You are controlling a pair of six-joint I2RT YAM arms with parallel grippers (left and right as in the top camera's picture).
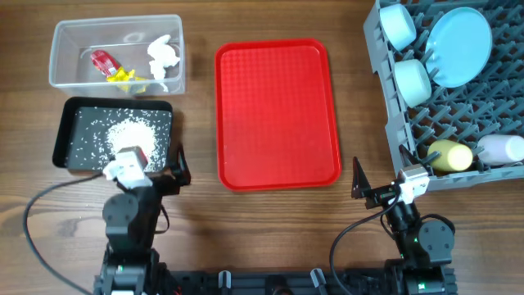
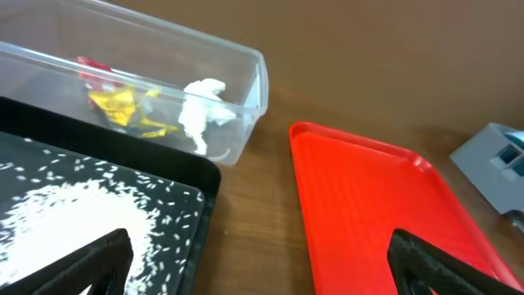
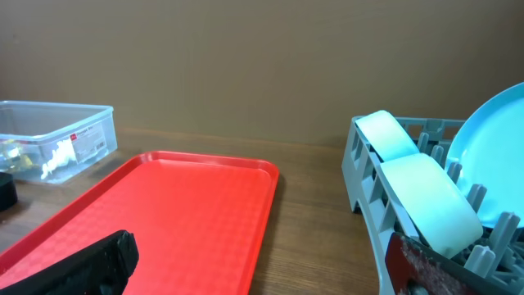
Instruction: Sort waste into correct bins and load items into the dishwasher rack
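Treat sorting as apparently done: red wrapper [image 1: 102, 60], yellow wrapper [image 1: 123, 78] and crumpled tissue [image 1: 164, 57] in the clear plastic tub [image 1: 53, 57] at ten o'clock, rice grains [image 1: 131, 131] in the black tray [image 1: 59, 139] at eight o'clock, plate [image 1: 458, 45], bowls [image 1: 412, 80], yellow cup [image 1: 452, 154] and white cup [image 1: 501, 147] in the dishwasher rack [image 1: 471, 115] at two o'clock. Hold the left claw [image 2: 262, 266], spread wide and empty at the black tray's five-o'clock corner, and the right claw [image 3: 254, 270], equally spread and empty by the rack's seven-o'clock corner, clear of both rims. Hunt for the fork and spoon, not made out anywhere, before parking.
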